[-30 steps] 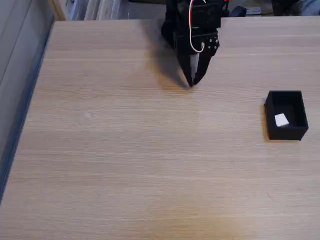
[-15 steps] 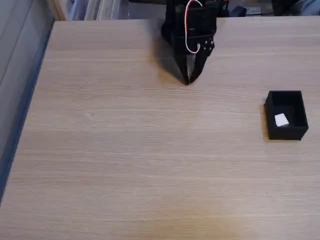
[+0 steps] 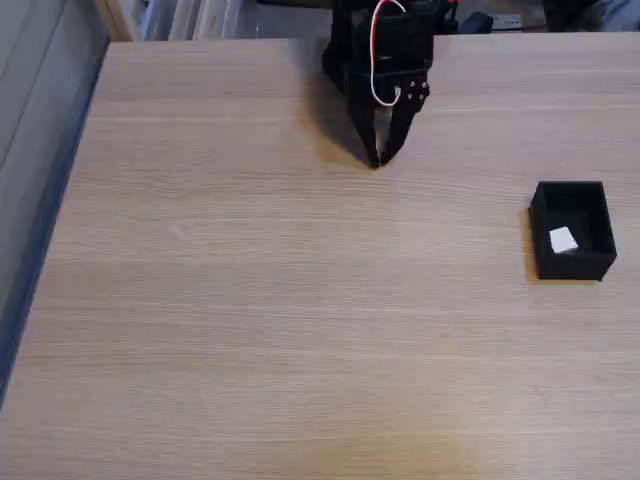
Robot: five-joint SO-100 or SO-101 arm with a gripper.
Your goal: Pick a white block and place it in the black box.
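Gripper point(image 3: 378, 163) closed, well apart from black box point(image 3: 572, 268).

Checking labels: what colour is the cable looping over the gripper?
White and red, on the gripper, seen in the fixed view.

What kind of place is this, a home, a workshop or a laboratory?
Probably a hobby or lab desk indoors, though I cannot be sure. A small black robot arm with its gripper stands on a pale wooden table, and cluttered items sit behind the table's far edge.
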